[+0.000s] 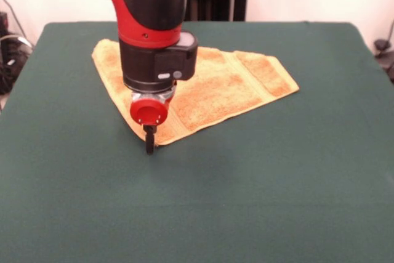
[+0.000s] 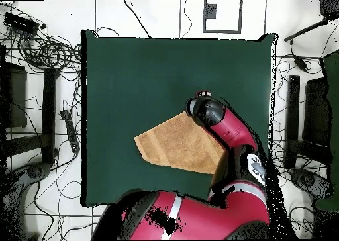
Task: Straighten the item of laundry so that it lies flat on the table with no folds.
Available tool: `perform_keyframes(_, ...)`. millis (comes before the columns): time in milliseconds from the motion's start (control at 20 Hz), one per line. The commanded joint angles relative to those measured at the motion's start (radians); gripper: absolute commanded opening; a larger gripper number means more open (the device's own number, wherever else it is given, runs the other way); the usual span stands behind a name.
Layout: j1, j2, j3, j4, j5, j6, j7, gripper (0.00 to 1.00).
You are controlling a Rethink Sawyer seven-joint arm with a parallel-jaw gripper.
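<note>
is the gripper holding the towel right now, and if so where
Cannot be told for sure: the gripper sits right at the near pointed corner of the towel, but a grasp isn't visible.

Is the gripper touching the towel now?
Touching. The front view shows the gripper down at the near corner of the towel, with no gap visible between them. The overhead view hides this spot behind the arm.

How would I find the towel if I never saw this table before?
Look at the big dark green table. On its far half, under the red and black robot arm, lies the towel, an orange-tan fuzzy cloth folded into a pointed, wedge-like shape. It is the only light, soft thing on the green, and the gripper reaches down to its nearest corner.
</note>
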Motion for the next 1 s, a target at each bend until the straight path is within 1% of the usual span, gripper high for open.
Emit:
perform_keyframes(50,-0.017,0.098,0.188,0.037,0.031,-0.067,0.132,1.0)
perform_keyframes(300,-0.03,0.106,0.215,0.045,0.032,-0.087,0.138,1.0)
perform_keyframes(650,-0.025,0.114,0.208,0.039,0.031,-0.089,0.145,1.0)
perform_keyframes(750,-0.001,0.124,0.17,0.019,0.024,-0.076,0.143,1.0)
perform_keyframes(800,0.022,0.134,0.133,-0.001,0.017,-0.059,0.141,1.0)
perform_keyframes(850,0.017,0.135,0.136,-0.003,0.01,-0.053,0.128,0.0)
perform_keyframes(1000,0.017,0.136,0.134,-0.006,-0.001,-0.076,0.117,0.0)
